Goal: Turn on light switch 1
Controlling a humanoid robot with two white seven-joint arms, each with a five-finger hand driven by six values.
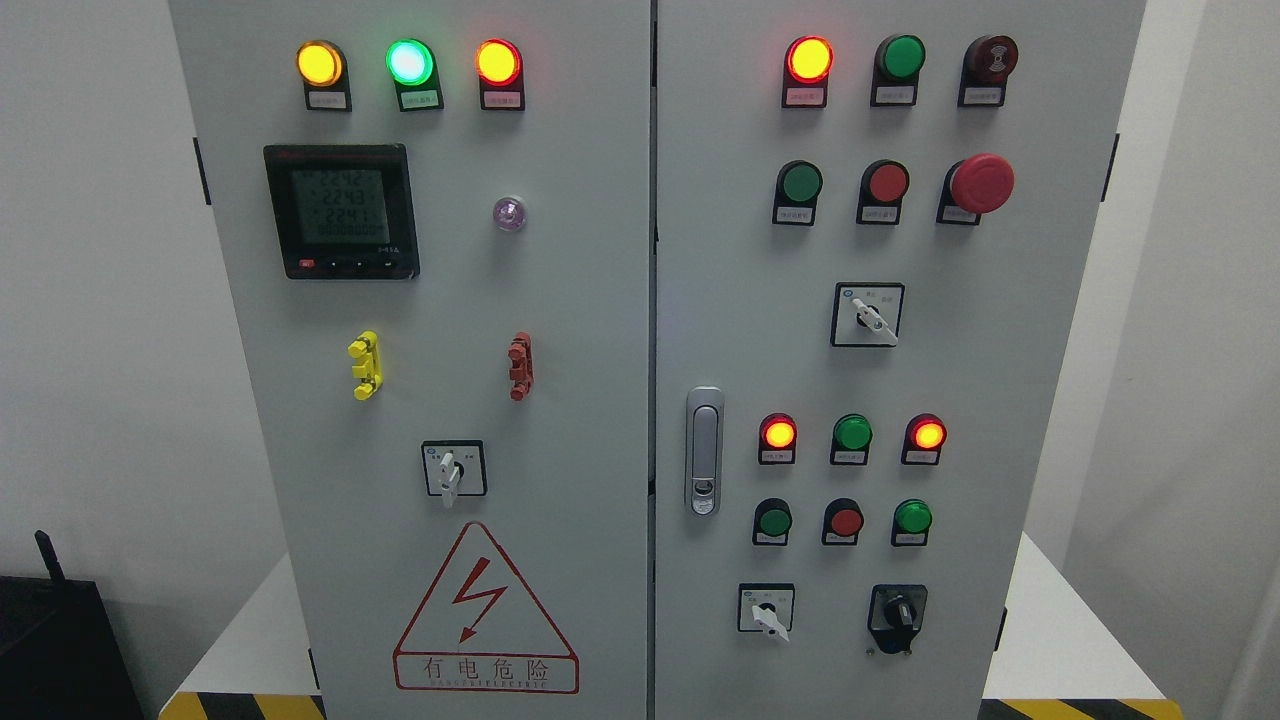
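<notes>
Facing the grey cabinet point(600, 300), we see neither of our hands in the head view, so we cannot tell whether their fingers are apart or together. No label is legible to us, so which control counts as light switch 1 is a guess; the likeliest candidates are the round push buttons on the right door, such as the green button point(801, 182) in the second row, beside a red button point(887, 182). It looks small, domed and glossy, set in a black collar above a tiny label. We judge it rigid and spring-loaded, best pressed squarely on its centre with one fingertip, not gripped.
</notes>
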